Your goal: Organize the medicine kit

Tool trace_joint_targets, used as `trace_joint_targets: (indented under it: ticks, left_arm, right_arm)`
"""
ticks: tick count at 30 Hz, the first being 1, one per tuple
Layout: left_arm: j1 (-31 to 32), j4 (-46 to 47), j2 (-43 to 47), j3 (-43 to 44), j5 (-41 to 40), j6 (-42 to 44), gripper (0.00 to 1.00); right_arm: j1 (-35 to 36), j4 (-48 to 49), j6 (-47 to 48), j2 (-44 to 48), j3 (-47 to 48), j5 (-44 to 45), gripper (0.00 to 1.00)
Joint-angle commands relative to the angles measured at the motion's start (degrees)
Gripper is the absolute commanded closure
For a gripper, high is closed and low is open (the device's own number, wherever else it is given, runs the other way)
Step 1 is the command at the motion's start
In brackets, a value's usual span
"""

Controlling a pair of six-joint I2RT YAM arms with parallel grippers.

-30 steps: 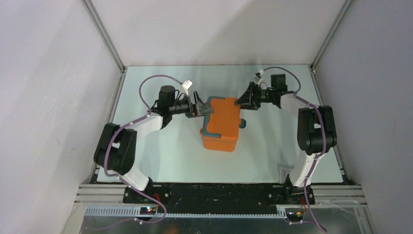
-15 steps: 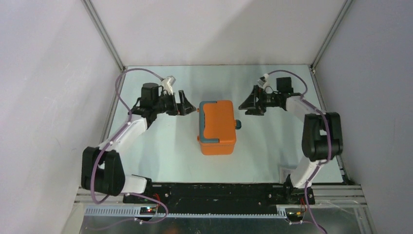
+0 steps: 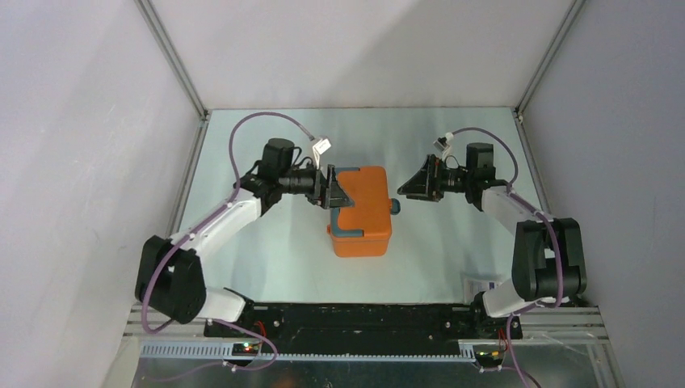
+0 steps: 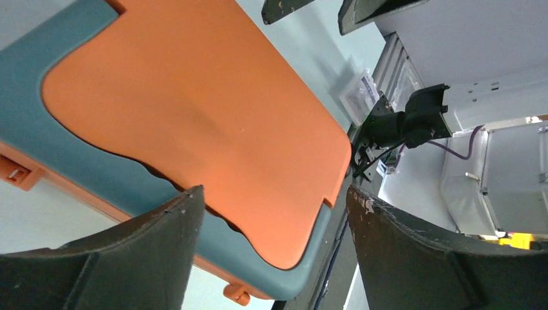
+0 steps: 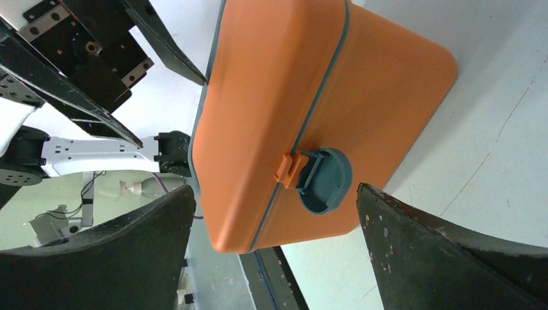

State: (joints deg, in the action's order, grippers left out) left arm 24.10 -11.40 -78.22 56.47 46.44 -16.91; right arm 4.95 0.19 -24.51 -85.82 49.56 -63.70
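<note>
Kit: the orange medicine kit (image 3: 362, 212) sits in the middle of the desk (image 3: 266, 250). Its lid is down and flat on the box.
Long way: the kit's long side runs from the far end of the desk toward the arms.
Latch: a round blue-green knob (image 5: 325, 181) with a small orange clip sticks out on the kit's right side.
Left claw: the left claw (image 3: 334, 192) is spread wide and holds nothing. It is over the left part of the lid, and its wrist view looks across the lid. I cannot tell if it touches.
Right claw: the right claw (image 3: 406, 186) is spread wide too and holds nothing. It sits a little apart from the kit, pointing at the side with the knob.
Nearer arm: the left one.
Which way: the kit lies between the two claws, to the right of the left claw and to the left of the right claw.
Stage: a shut kit fits both a kit waiting to be opened and a kit packed and closed. I cannot tell which.
</note>
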Motion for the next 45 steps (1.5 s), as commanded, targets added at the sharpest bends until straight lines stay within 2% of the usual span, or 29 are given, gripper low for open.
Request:
trace_joint_targets:
  ticks: [1, 6, 14, 20, 26, 35, 45]
  left_arm:
    - [-0.09, -0.24, -3.66, 3.49, 1.93, 0.22, 0.14]
    - [0.47, -0.27, -6.86, 6.91, 3.71, -0.99, 0.16]
    - [0.86, -0.29, -11.14, 6.77, 2.20, -1.84, 0.18]
    - [1.25, -0.24, -11.73, 6.17, 2.00, -1.10, 0.18]
    - [1.38, -0.21, -12.04, 5.89, 1.98, -0.94, 0.19]
    - [2.24, -0.25, -13.37, 5.47, 1.12, -0.76, 0.19]
    - [2.76, -0.26, -13.87, 5.44, 1.11, -0.76, 0.20]
  right_arm:
    - [0.93, 4.71, -1.32, -3.17, -0.61, -0.39, 0.01]
    - [1.79, 6.83, -2.26, -6.56, -0.66, -2.13, 0.01]
    - [5.81, 22.76, -15.46, -12.55, -0.65, -13.62, 0.01]
    - [8.77, 26.27, -18.92, -12.54, -0.61, -16.34, 0.02]
    - [8.01, 22.83, -17.73, -10.53, -0.62, -15.95, 0.04]
    - [7.37, 11.11, -8.25, -5.60, -0.61, -15.81, 0.04]
    - [7.35, 9.88, -7.29, -4.86, -0.62, -16.06, 0.07]
